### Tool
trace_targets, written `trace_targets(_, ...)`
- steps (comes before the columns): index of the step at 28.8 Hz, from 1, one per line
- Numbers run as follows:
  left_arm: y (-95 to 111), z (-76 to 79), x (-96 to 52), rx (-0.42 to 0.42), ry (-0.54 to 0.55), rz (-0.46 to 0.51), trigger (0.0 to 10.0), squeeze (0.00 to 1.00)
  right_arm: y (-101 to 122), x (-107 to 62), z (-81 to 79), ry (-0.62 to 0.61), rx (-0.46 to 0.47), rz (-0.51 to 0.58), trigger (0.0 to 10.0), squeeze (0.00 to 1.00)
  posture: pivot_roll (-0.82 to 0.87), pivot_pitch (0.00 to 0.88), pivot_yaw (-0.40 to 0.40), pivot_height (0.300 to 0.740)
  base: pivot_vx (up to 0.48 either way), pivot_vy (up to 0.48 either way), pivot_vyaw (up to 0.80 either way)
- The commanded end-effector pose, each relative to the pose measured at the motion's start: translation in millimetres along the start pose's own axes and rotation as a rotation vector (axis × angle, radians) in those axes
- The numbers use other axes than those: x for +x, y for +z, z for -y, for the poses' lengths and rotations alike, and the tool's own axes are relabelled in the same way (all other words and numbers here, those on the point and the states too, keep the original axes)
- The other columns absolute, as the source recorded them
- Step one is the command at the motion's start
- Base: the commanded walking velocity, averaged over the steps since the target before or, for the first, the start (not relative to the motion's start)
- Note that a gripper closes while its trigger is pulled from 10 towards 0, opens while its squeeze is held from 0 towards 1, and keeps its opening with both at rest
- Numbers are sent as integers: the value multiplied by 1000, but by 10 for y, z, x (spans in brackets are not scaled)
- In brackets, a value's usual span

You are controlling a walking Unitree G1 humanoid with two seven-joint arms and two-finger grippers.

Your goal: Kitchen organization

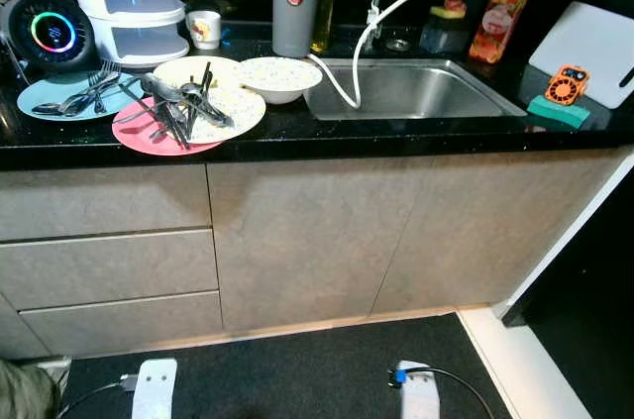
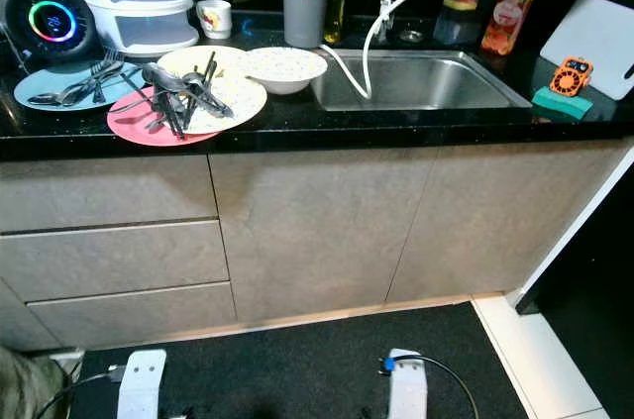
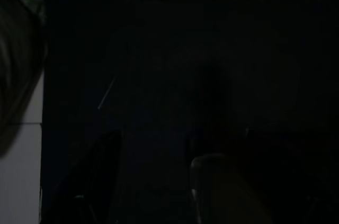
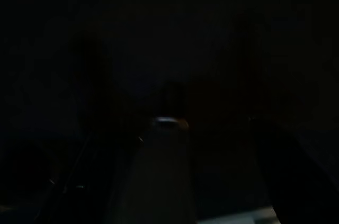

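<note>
On black countertop (image 1: 297, 134), steel sink (image 1: 416, 92)

Nothing legible from where I stand. Round speaker (image 1: 52, 33) on the worktop (image 1: 396, 132) shows blue digits inside its coloured ring, too small to read. Red badge on grey jug (image 1: 294, 3), label on orange soap bottle (image 1: 498, 21): both blurred, unreadable.

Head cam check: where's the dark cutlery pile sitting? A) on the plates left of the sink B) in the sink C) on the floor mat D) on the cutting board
A: the cutlery lies across the pink plate and speckled plate, left of the sink.
</note>
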State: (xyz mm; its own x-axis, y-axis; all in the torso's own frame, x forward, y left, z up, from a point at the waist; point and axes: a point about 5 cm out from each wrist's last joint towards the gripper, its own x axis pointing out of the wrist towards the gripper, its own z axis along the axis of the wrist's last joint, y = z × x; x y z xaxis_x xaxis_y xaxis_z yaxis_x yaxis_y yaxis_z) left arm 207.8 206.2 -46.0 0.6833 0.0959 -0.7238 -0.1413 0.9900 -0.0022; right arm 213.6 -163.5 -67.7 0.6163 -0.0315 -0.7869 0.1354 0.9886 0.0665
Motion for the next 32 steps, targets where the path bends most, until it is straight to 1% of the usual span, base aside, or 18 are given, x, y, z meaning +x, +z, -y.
trace_targets(1, -36, 9, 21, 23, 1, 8, 10000, 0, -88, -3, 56, -32, -9, -27, 10000, 0, 136, 133, -67, 740, 0, 0, 0)
trace_targets(8, -65, -22, 31, 8, 16, 18, 10000, 0, -79, 1, 78, -36, -11, -17, 10000, 0, 128, 137, -66, 740, 0, 0, 0)
trace_targets(13, -111, -50, 33, 36, 10, 3, 10000, 0, -44, 8, 70, -36, -15, -1, 10000, 0, 121, 138, -58, 740, 0, 0, 0)
trace_targets(32, -161, -65, 53, 58, -1, -3, 10000, 0, -83, 10, 45, -27, -37, -9, 10000, 0, 127, 128, -54, 740, 0, 0, 0)
